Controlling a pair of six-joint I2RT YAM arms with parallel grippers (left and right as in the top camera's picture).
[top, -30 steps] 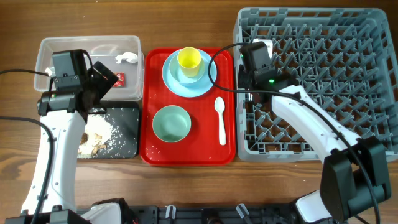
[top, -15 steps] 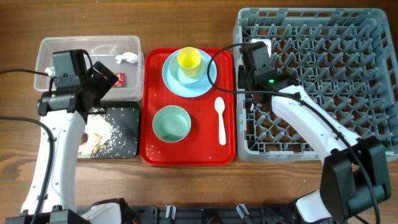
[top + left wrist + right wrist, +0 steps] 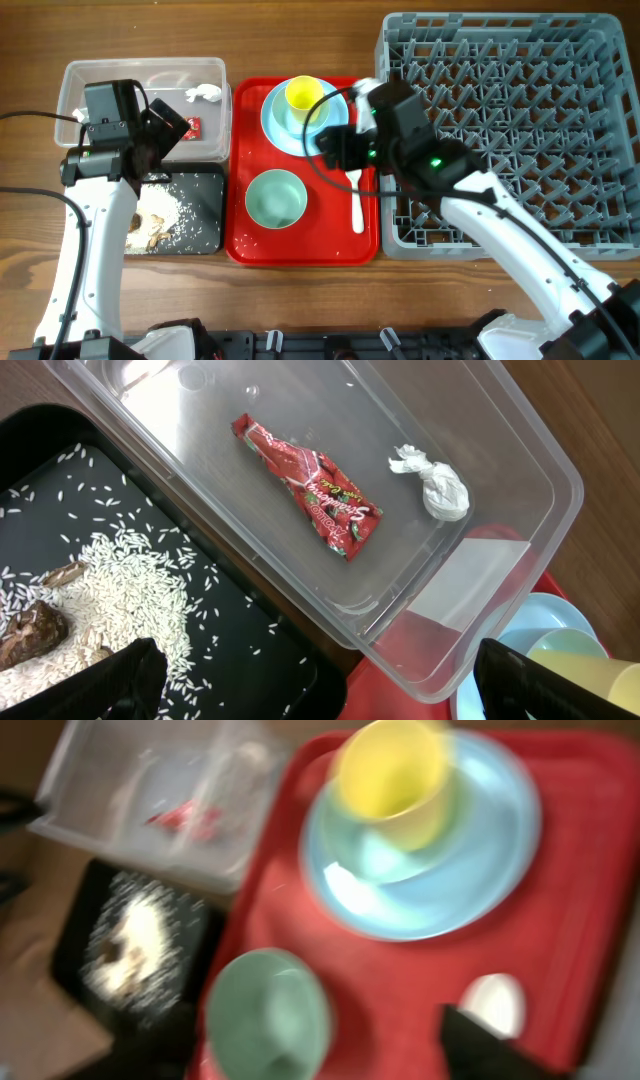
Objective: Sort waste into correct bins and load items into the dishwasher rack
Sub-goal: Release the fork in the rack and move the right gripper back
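The tabletop (image 3: 300, 300) is matt, grained wood. The tub (image 3: 200, 420) is clear, glossy plastic; the snack wrapper (image 3: 310, 485) looks shiny, the tissue (image 3: 437, 485) crumpled paper.

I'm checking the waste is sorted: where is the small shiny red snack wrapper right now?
In the left wrist view, the red snack wrapper lies inside the clear plastic tub, left of the crumpled white tissue.

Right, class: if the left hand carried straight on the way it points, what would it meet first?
Probably the clear tub at its near rim, or the red wrapper lying just inside it; depth is unclear.
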